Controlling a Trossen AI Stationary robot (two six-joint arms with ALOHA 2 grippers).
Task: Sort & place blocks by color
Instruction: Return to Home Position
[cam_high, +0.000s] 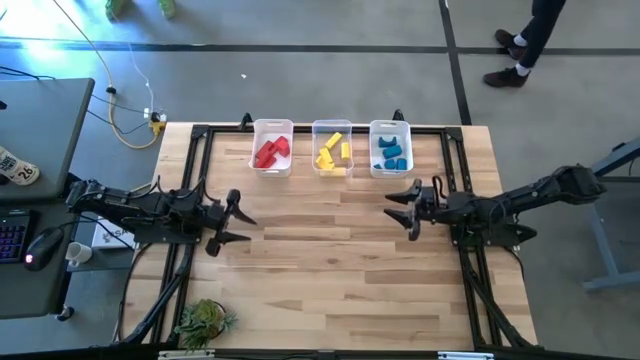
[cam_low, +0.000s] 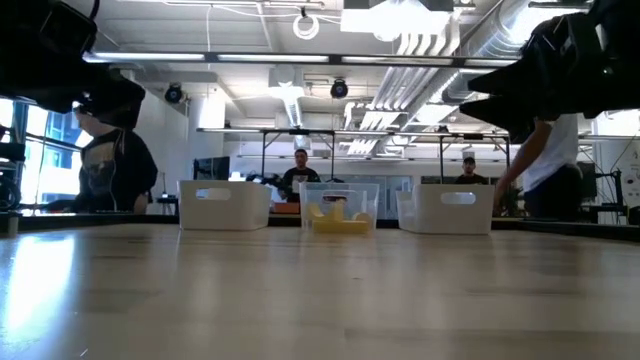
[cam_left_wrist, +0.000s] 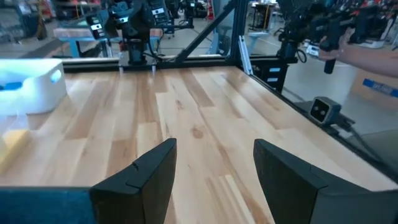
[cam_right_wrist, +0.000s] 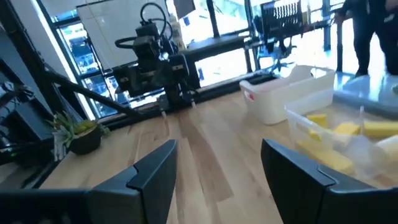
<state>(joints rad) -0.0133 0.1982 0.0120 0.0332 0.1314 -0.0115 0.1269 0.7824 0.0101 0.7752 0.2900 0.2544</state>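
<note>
All blocks (cam_high: 332, 152) sat colour-sorted in bins (cam_high: 272, 123); my left pincer (cam_high: 238, 220) and right pincer (cam_high: 401, 212) hung released, empty; only homing remained.

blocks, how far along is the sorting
Sorting looks done: red blocks sit in the left bin, yellow blocks in the middle bin, blue blocks in the right bin; no loose block shows on the table. In hand: nothing; left end effector and right end effector are open. Left: likely parking the arms.
</note>
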